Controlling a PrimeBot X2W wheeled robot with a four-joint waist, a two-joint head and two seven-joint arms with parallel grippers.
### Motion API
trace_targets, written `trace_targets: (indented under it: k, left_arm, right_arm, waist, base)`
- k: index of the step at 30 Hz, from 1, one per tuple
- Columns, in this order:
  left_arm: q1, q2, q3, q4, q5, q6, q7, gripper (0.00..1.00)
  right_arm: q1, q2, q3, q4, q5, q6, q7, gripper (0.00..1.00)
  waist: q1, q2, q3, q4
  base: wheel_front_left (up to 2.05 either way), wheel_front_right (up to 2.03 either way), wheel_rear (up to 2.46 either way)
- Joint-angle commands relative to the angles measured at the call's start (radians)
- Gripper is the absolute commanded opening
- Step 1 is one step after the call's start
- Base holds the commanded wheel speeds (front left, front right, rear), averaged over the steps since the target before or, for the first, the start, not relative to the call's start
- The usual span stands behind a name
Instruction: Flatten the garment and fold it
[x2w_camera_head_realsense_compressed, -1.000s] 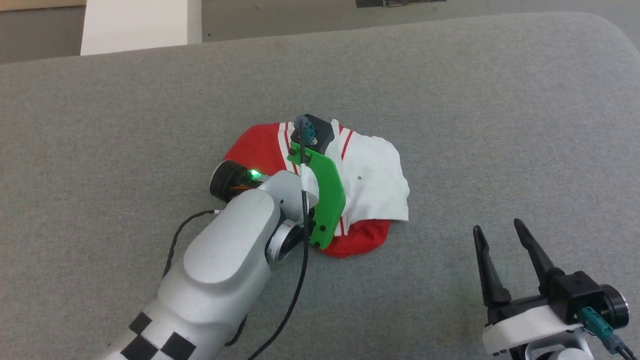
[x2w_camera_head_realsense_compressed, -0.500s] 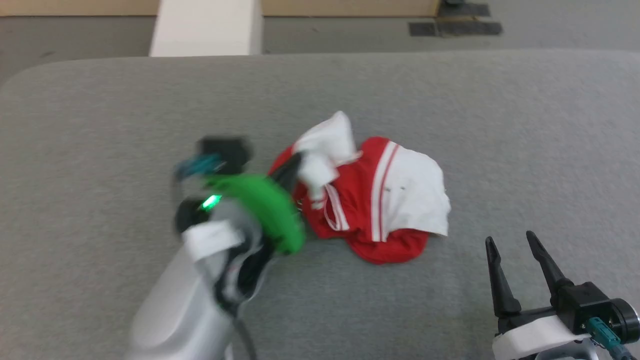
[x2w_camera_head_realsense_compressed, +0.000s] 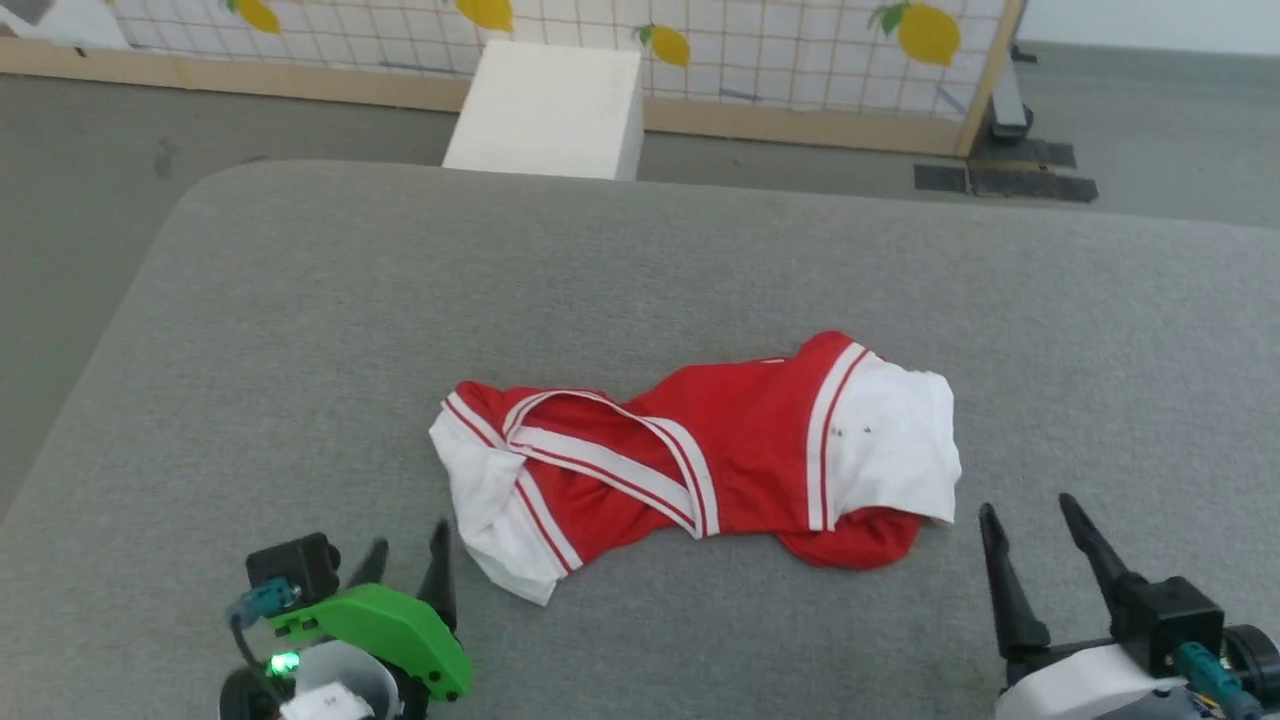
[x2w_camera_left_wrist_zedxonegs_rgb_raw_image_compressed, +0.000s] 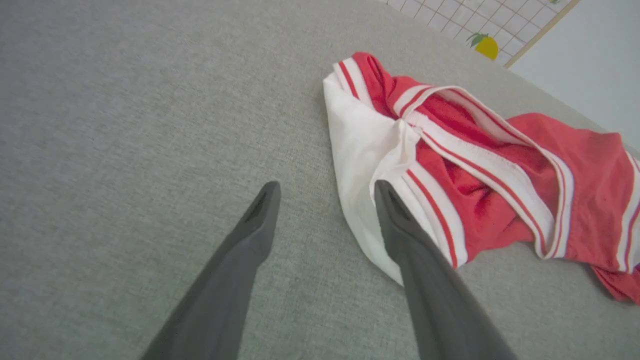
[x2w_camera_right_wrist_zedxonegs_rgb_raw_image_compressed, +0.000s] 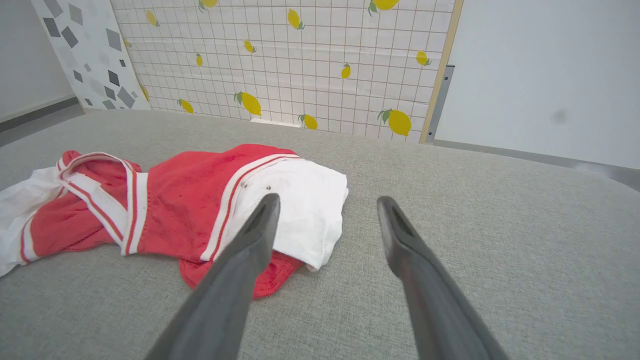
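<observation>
The garment (x2w_camera_head_realsense_compressed: 700, 460) lies crumpled and stretched left to right on the grey padded surface (x2w_camera_head_realsense_compressed: 640, 260). It is red, with white panels at both ends and red-white stripe trim looping across its middle. My left gripper (x2w_camera_head_realsense_compressed: 408, 545) stands open at the lower left, just short of the garment's white left end, holding nothing. In the left wrist view my left gripper (x2w_camera_left_wrist_zedxonegs_rgb_raw_image_compressed: 327, 186) points at that white edge of the garment (x2w_camera_left_wrist_zedxonegs_rgb_raw_image_compressed: 475, 165). My right gripper (x2w_camera_head_realsense_compressed: 1028, 512) is open near the white right end. In the right wrist view my right gripper (x2w_camera_right_wrist_zedxonegs_rgb_raw_image_compressed: 327, 199) is empty in front of the garment (x2w_camera_right_wrist_zedxonegs_rgb_raw_image_compressed: 200, 200).
Beyond the surface's far edge stands a white box (x2w_camera_head_realsense_compressed: 545, 110) on the floor. Behind it runs a grid panel with lemon prints (x2w_camera_head_realsense_compressed: 800, 50). The grey surface has a rounded corner at the far left.
My left gripper closed on the garment, dragged it out to the left, then opened and drew back to the lower left. The garment is now longer and flatter. The camera has tilted up.
</observation>
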Motion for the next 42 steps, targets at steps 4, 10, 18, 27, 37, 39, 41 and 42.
trace_targets:
  k: [4,10,18,27,37,39,41,42]
  left_arm:
    - [-0.045,0.05,-0.032,-0.019,0.139,-0.046,-0.192,1.0]
    - [-0.056,0.123,-0.085,-0.092,0.394,-0.039,-0.248,1.0]
    - [0.026,0.097,-0.096,-0.206,0.541,-0.04,-0.249,1.0]
    - [0.007,0.028,-0.103,-0.221,0.591,-0.071,-0.249,1.0]
    - [-0.014,-0.008,-0.068,-0.196,0.605,-0.094,-0.249,1.0]
    - [-0.007,-0.012,-0.059,-0.182,0.6,-0.101,-0.249,1.0]
    - [0.001,-0.015,-0.05,-0.171,0.598,-0.106,-0.249,1.0]
    - [0.007,-0.016,-0.045,-0.165,0.597,-0.109,-0.249,1.0]
  right_arm:
    - [-0.015,-0.015,-0.024,-0.032,-0.013,-0.002,0.116,1.0]
    - [-0.1,-0.085,-0.008,-0.042,0.032,-0.002,0.436,1.0]
    - [-0.259,-0.151,0.009,0.048,0.119,-0.002,0.827,1.0]
    - [-0.385,-0.169,0.02,0.202,0.152,-0.002,0.974,1.0]
    - [-0.367,-0.199,0.072,0.291,0.156,-0.002,1.024,0.0]
    - [-0.357,-0.213,0.07,0.259,0.165,-0.002,1.012,0.0]
    - [-0.341,-0.231,0.064,0.211,0.175,-0.002,1.005,0.0]
    - [-0.327,-0.243,0.055,0.174,0.183,-0.002,1.004,0.0]
  waist:
    - [0.0,0.0,-0.041,0.043]
    - [0.0,0.0,-0.044,0.062]
    - [0.0,0.0,0.007,0.103]
    - [0.0,0.0,0.093,0.175]
    - [0.0,0.0,0.105,0.176]
    - [0.0,0.0,0.089,0.159]
    - [0.0,0.0,0.065,0.135]
    - [0.0,0.0,0.053,0.121]
  base:
    - [0.0,0.0,0.0]
    - [0.0,0.0,0.0]
    - [0.0,0.0,0.0]
    - [0.0,0.0,0.0]
    - [0.0,0.0,0.0]
    - [0.0,0.0,0.0]
    - [0.0,0.0,0.0]
    - [0.0,0.0,0.0]
